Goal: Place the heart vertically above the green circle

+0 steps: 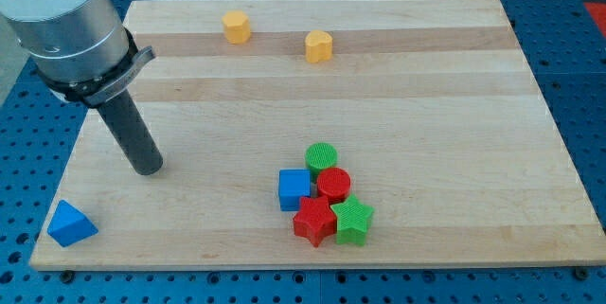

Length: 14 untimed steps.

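The yellow heart [319,46] lay well up-right of my tip [149,167], a bare rod gripping nothing, and almost straight above the green circle [321,157].

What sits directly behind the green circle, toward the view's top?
Nothing touches the green circle on that side: bare board until the two yellow blocks far up. Nothing is hidden there. My tip stands far left.
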### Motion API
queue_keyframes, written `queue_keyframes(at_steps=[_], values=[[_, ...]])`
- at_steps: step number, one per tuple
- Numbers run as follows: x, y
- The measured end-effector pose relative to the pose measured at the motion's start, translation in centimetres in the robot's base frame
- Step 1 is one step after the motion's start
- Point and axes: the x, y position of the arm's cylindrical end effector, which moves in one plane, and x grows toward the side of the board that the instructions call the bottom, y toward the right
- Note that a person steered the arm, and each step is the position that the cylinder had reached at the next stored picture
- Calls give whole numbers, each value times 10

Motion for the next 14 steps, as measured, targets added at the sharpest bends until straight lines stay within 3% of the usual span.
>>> queue_keyframes(at_steps=[3,5,8,11,14], values=[[4,3],[-38,37],[-49,47],[-104,47],[-121,47]])
